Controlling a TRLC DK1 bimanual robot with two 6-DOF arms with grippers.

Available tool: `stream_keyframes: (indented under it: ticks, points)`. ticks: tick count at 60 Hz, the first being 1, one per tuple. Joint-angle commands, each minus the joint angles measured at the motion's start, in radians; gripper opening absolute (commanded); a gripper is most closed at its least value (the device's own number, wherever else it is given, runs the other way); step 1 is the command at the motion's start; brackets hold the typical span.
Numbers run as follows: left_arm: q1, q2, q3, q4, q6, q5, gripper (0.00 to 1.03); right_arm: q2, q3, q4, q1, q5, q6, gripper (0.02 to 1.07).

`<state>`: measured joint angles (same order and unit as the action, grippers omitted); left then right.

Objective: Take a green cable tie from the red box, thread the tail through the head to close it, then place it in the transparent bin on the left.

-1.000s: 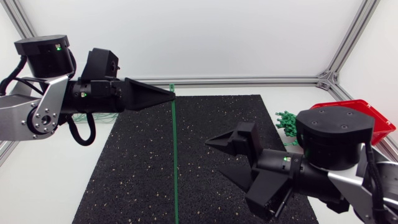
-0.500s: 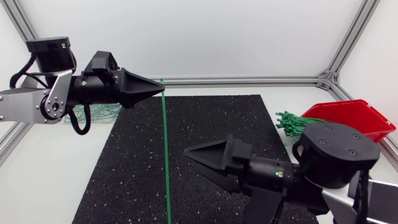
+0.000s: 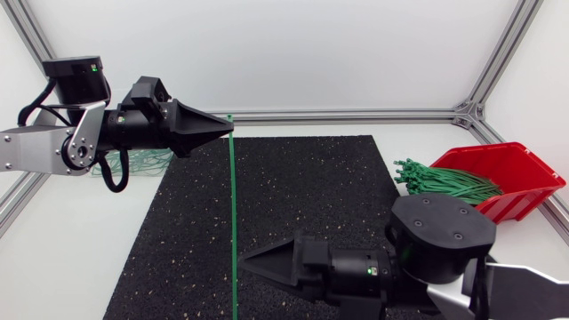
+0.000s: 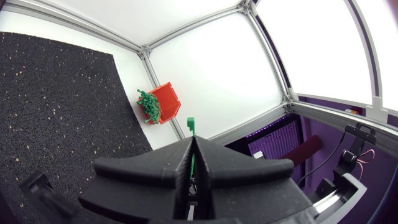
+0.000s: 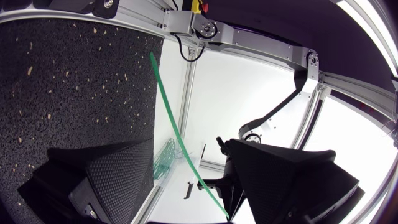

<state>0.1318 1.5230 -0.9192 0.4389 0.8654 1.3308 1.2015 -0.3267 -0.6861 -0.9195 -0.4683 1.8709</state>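
My left gripper (image 3: 228,126) is held above the mat's far left corner, shut on a green cable tie (image 3: 233,213) just below its head. In the left wrist view the tie's head (image 4: 191,124) sticks out past the gripper (image 4: 191,142). The strap hangs straight down toward the front edge. My right gripper (image 3: 244,263) points left at the strap's lower part. In the right wrist view the strap (image 5: 177,140) runs through the gap of the right gripper (image 5: 189,155), whose fingers stand apart and open. The red box (image 3: 516,173) at the right holds several green ties (image 3: 440,178).
A black rubber mat (image 3: 302,196) covers the middle of the table. Looped green ties (image 3: 147,160) lie behind my left arm in the clear bin at the left, which also shows in the right wrist view (image 5: 165,158). An aluminium frame (image 3: 356,114) rims the table.
My right arm has swung forward and left, bringing its gripper to the strap's lower part. My left gripper shifted slightly left with the tie, then held still.
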Motion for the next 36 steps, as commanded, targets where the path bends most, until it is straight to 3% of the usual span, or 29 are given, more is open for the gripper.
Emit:
stream_keyframes:
  ticks: [1, 5, 12, 22, 33, 36]
  points:
    - [-0.008, 0.025, -0.033, 0.003, 0.032, 0.018, 0.04, 0.033, 0.018, -0.032, -0.027, -0.012, 0.020, 0.83]
    - [-0.008, 0.035, -0.040, 0.003, 0.032, 0.018, 0.04, 0.055, 0.026, -0.061, -0.042, -0.024, 0.020, 0.76]
    - [-0.009, 0.051, -0.046, 0.003, 0.032, 0.018, 0.04, 0.125, 0.034, -0.145, -0.059, -0.033, 0.014, 0.73]
    - [-0.009, 0.058, -0.050, 0.001, 0.034, 0.018, 0.03, 0.211, 0.037, -0.202, -0.068, -0.053, 0.017, 0.47]
    - [-0.012, 0.063, -0.049, 0.001, 0.032, 0.018, 0.04, 0.244, 0.029, -0.234, -0.059, -0.069, 0.016, 0.46]
    - [-0.012, 0.063, -0.049, 0.001, 0.034, 0.018, 0.03, 0.248, 0.028, -0.240, -0.055, -0.073, 0.017, 0.38]
